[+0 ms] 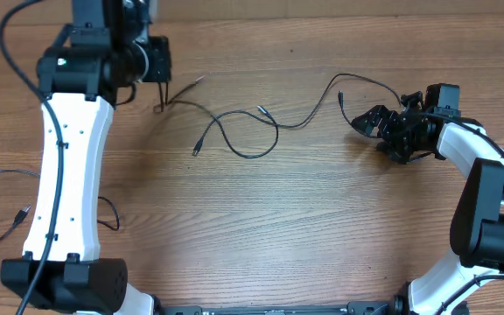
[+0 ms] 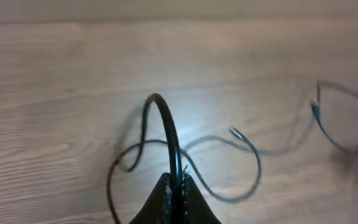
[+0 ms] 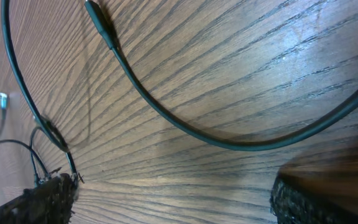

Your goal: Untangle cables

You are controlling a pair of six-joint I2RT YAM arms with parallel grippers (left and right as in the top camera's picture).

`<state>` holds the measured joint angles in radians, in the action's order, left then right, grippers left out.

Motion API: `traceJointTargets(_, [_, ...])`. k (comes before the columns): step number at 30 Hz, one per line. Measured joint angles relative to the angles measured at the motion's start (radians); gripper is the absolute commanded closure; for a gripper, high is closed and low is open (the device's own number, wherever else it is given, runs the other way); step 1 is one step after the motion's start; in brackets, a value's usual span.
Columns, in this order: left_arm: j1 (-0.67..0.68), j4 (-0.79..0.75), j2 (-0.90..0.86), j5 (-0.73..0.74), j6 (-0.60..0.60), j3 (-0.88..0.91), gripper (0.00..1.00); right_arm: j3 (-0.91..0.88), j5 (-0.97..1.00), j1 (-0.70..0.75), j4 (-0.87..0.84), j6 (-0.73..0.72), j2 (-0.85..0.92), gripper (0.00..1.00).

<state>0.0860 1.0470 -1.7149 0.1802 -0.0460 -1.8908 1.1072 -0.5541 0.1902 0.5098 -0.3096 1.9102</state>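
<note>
Thin black cables (image 1: 234, 131) lie in loose loops across the far middle of the wooden table. My left gripper (image 1: 160, 105) is at the far left, shut on one cable (image 2: 166, 130) that arcs up out of its tips (image 2: 178, 186). Two small plugs (image 2: 235, 132) (image 2: 316, 109) lie beyond it. My right gripper (image 1: 373, 131) is at the far right, open, low over the wood with nothing between its fingers (image 3: 48, 199). A cable (image 3: 229, 144) curves just ahead of the right gripper (image 3: 179, 208), and its plug (image 3: 101, 22) lies further off.
A separate thin black cable (image 1: 11, 206) lies at the left edge of the table beside the left arm's white link (image 1: 64, 166). The right arm's base (image 1: 488, 227) stands at the near edge.
</note>
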Motion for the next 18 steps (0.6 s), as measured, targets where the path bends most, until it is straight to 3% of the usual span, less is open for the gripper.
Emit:
traceJointTargets(13, [0.268, 0.083, -0.197, -0.184, 0.02, 0.005, 0.96, 0.0, 0.0, 0.0, 0.0, 0.0, 0.0, 0.0])
traceJointTargets(18, [0.342, 0.119, -0.324, -0.22, 0.047, 0.008, 0.89, 0.0, 0.0, 0.0, 0.0, 0.0, 0.0, 0.0])
